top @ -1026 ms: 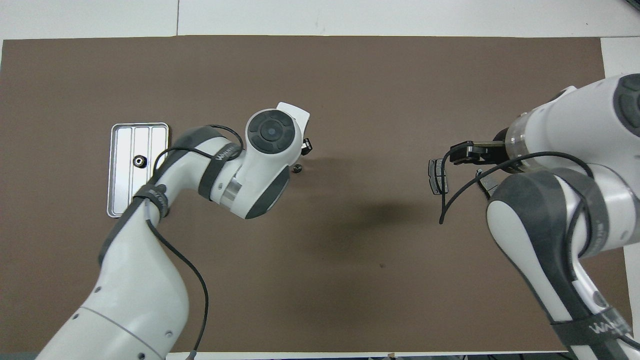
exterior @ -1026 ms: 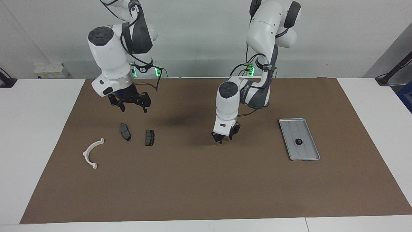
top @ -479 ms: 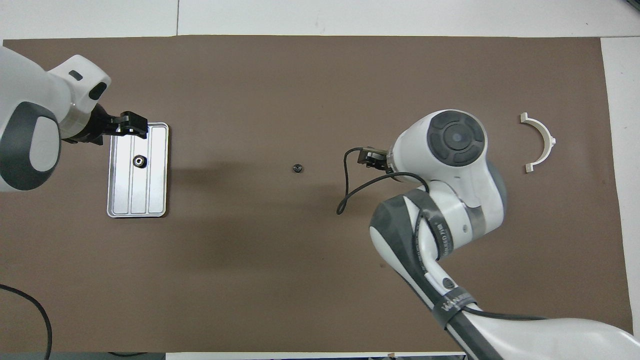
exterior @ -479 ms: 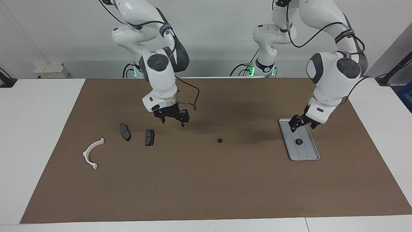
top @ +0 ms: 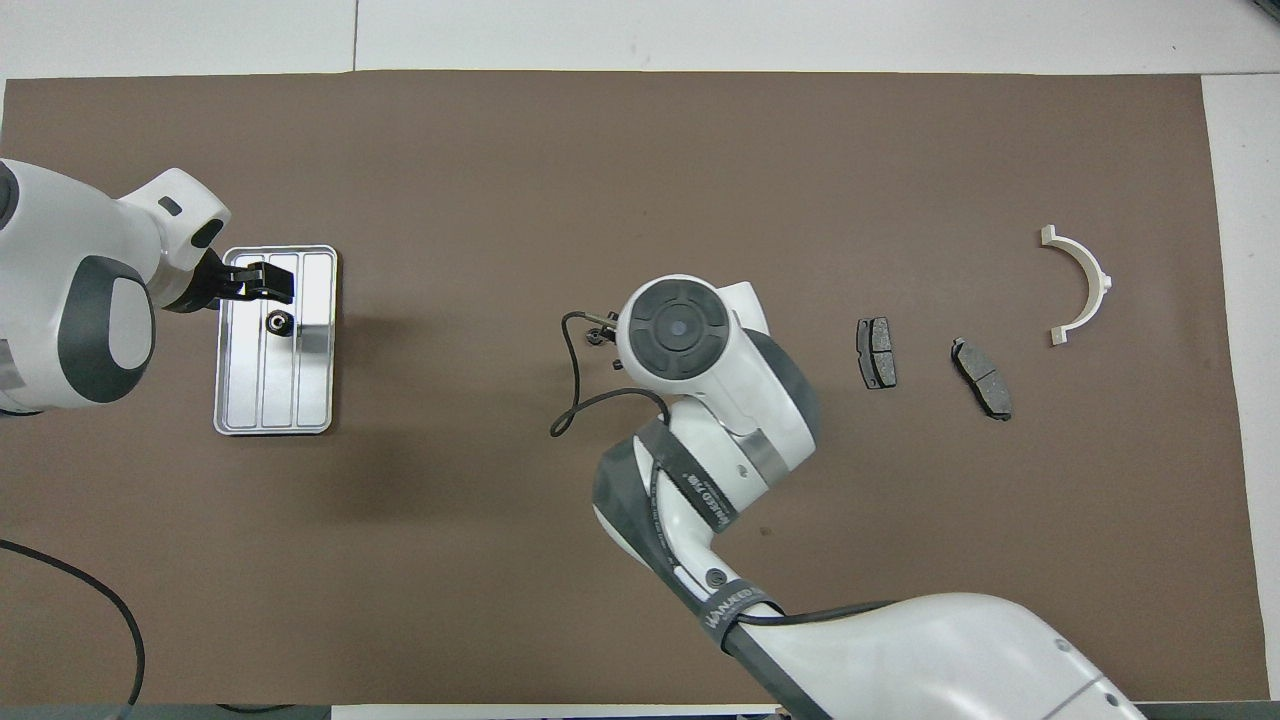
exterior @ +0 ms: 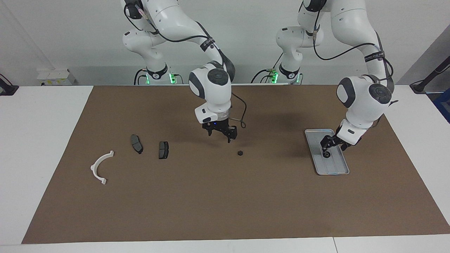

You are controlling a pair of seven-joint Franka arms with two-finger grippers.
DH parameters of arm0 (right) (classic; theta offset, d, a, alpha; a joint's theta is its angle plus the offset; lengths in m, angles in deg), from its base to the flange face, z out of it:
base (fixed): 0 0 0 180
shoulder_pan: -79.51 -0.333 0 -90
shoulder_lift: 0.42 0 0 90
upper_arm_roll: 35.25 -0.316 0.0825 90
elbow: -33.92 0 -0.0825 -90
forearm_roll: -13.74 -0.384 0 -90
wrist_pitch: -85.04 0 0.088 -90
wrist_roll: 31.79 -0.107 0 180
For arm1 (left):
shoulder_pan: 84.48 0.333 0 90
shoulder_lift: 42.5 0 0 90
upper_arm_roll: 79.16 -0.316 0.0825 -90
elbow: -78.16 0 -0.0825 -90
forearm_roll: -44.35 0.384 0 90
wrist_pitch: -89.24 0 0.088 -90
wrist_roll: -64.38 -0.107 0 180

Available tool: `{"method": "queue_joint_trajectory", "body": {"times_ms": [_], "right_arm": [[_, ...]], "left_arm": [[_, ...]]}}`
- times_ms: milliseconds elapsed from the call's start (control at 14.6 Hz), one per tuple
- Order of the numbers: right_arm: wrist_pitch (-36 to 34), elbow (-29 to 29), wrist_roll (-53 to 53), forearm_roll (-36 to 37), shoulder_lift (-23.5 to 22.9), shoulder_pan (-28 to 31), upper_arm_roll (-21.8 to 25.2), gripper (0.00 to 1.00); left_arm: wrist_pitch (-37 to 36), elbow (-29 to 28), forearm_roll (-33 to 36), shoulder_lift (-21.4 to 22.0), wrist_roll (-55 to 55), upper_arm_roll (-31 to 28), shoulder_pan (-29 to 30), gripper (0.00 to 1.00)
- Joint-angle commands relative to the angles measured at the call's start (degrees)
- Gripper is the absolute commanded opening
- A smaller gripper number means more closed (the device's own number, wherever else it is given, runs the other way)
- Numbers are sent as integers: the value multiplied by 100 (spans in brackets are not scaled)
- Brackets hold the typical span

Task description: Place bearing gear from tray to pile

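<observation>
While the left pincer (exterior: 329,147) hangs low over the tray (exterior: 339,169), its fingers stand apart above and just beside one small dark bearing gear (top: 277,323) lying on the tray's ribbed floor – they do not touch it. Seen from overhead, that gear sits just under the pincer's tips, in the part of the tray nearer its farther end, at the left arm's end of the worktop (exterior: 218,203).

A second bearing gear (exterior: 240,153), alike in look, lies loose on the brown mat near the middle of the worktop. The right pincer (exterior: 220,134) hovers above the mat just beside it, a little toward the robots and toward the right arm's end, fingers spread wide and holding nothing; in the overhead view the arm's wrist covers most of the pincer and the gear shows only at the wrist's edge.

Well apart from the right pincer, toward the right arm's end, lies the pile – three parts in all. Two dark grey brake pads (exterior: 163,150) (exterior: 136,143) rest side by side but not touching, and one white semicircular bracket (exterior: 100,168) lies past them, nearest the edge of the mat.

Count on the worktop: two gears, two pads, one bracket, one tray.
</observation>
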Motion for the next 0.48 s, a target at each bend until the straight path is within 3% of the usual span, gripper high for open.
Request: {"method": "queue_joint_trajectory", "body": {"times_ms": [0,137,410], "right_arm": [[-660,-1551,-369,204,-1125,-101,17,100],[-610,-1615,-360,230,-1223,-101,17,100],[-689,-2256,-500,204,-1838,-277,8,100]], "left_arm": [[348,-107,-66,-124,-244,47,106,92],[567,-291,-66,-133,-350,56,237,91],[885,-634,-66,-125,-341,47,203,89]]}}
